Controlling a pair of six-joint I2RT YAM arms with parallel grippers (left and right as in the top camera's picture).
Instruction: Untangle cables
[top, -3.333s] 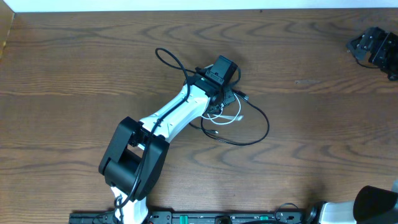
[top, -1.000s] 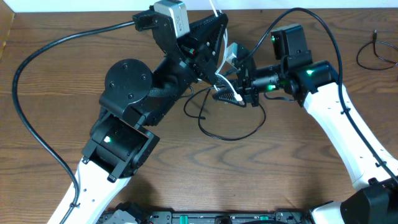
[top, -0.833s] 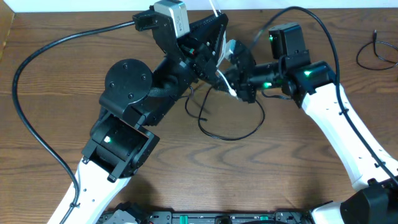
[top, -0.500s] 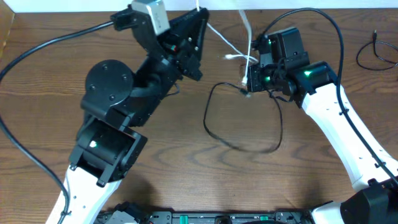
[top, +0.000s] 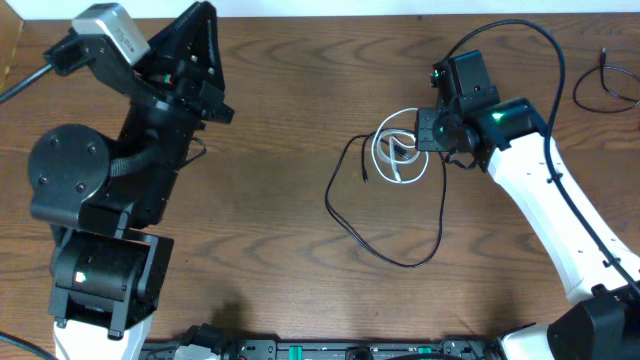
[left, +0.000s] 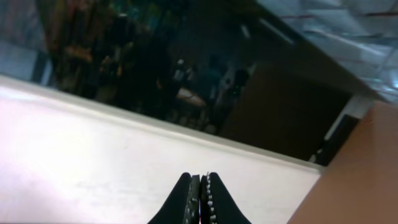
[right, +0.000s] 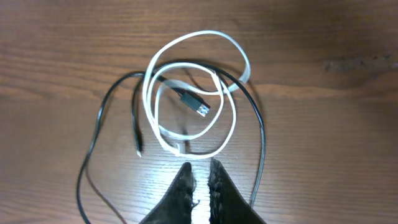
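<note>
1. Nearest the robot's base, the black cable (top: 385, 215) sweeps in a wide open loop across the brown wooden table (top: 300, 250), its lowest curve lying between the two arms and well clear of both.

2. Farther up, the white cable (top: 398, 150) lies coiled in a small double loop on the table, just beside the right arm's wrist; the upper run of the black cord passes through and under this coil, so the two cords cross and touch there.

3. The right wrist view shows the same coil (right: 193, 93) from above, a dark plug end (right: 196, 102) resting inside the white rings and the black cable (right: 255, 143) arcing around the right side.

4. The right gripper (right: 199, 186) hangs just short of the coil, its two dark fingers pressed nearly together with nothing between them.

5. On the opposite side, the left gripper (left: 199, 198) is raised and tilted away from the table, its jaws pressed together and empty; its camera looks over a pale surface toward a dim room.

6. At the far right edge, another thin dark cord (top: 603, 85) lies on the table, well apart from the rest.
</note>
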